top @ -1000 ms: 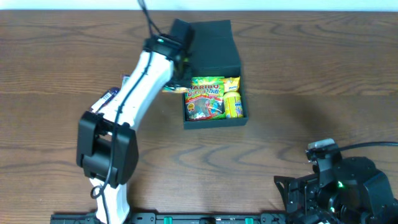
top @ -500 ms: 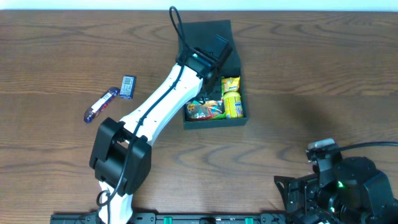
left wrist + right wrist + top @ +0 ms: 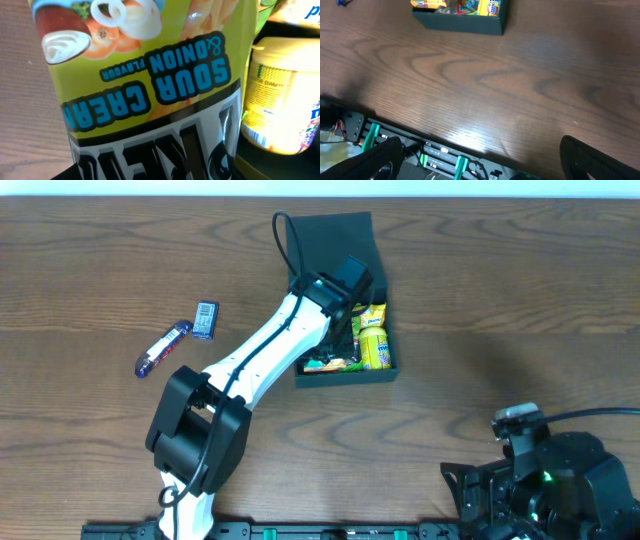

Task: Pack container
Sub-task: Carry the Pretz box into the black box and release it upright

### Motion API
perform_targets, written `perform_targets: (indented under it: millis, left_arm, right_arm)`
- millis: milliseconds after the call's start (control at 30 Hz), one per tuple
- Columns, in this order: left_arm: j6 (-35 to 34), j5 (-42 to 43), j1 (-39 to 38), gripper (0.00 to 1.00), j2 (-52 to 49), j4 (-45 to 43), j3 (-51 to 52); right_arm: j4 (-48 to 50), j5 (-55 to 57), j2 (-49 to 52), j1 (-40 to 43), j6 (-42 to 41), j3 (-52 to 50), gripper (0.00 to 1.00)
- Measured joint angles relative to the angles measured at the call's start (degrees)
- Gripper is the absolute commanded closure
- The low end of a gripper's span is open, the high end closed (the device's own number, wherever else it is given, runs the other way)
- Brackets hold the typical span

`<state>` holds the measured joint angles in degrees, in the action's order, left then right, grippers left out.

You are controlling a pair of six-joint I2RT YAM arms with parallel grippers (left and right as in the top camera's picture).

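The black container stands open at the table's middle back, its flap lid folded away behind it. It also shows in the right wrist view. My left gripper is over the container's inside, shut on a yellow-green sour cream and onion packet that fills the left wrist view. A yellow tub stands in the container's right part, beside the packet. A colourful candy bag lies partly hidden under the arm. My right gripper is open and empty near the front right.
A small blue packet and a purple-blue bar lie on the wood table left of the container. The right arm's base sits at the front right corner. A rail with green clips runs along the front edge.
My left arm swung right from the container's left side to over its inside, carrying the packet, then came lower over the candy bag. The right arm has not moved.
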<state>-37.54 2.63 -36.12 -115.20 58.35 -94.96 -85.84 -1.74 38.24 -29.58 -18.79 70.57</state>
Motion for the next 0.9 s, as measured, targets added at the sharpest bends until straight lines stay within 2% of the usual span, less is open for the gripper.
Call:
perform_targets:
  millis: [33,100,133,233,433,567,667,700,733,767,800,867,900]
  left_arm:
    - [0.0,0.0,0.0,0.41,0.0,0.0,0.0]
    - [0.0,0.0,0.0,0.2,-0.1,0.1,0.0]
    - [0.2,0.0,0.0,0.17,-0.1,0.2,0.0]
    - [0.1,0.0,0.0,0.13,-0.1,0.4,0.0]
    - [0.0,0.0,0.0,0.14,-0.1,0.9,0.0]
    - [0.3,0.0,0.1,0.2,-0.1,0.9,0.0]
    - [1.0,-0.2,0.3,0.26,-0.1,1.3,-0.5]
    - [1.1,-0.3,0.3,0.33,-0.1,1.2,-0.9]
    - [1.2,-0.5,0.4,0.43,-0.1,1.3,-1.5]
    - [1.5,-0.9,0.4,0.6,-0.1,1.2,-2.2]
    - [1.9,-1.6,0.4,0.83,0.1,1.1,-3.2]
    - [2.1,-2.1,0.4,0.94,0.7,1.0,-3.5]
    - [2.4,-2.3,0.4,0.94,1.1,1.0,-3.6]
  right_arm:
    - [0.0,0.0,0.0,0.0,0.0,0.0,0.01]
    - [0.0,0.0,0.0,0.0,0.0,0.0,0.01]
    - [0.0,0.0,0.0,0.0,0.0,0.0,0.01]
    - [0.0,0.0,0.0,0.0,0.0,0.0,0.01]
    - [0.0,0.0,0.0,0.0,0.0,0.0,0.01]
    - [0.0,0.0,0.0,0.0,0.0,0.0,0.01]
    - [0.0,0.0,0.0,0.0,0.0,0.0,0.01]
    - [0.0,0.0,0.0,0.0,0.0,0.0,0.01]
    - [0.0,0.0,0.0,0.0,0.0,0.0,0.01]
    - [0.0,0.0,0.0,0.0,0.0,0.0,0.01]
    - [0.0,0.0,0.0,0.0,0.0,0.0,0.01]
    - [0.0,0.0,0.0,0.0,0.0,0.0,0.01]
    - [0.0,0.0,0.0,0.0,0.0,0.0,0.01]
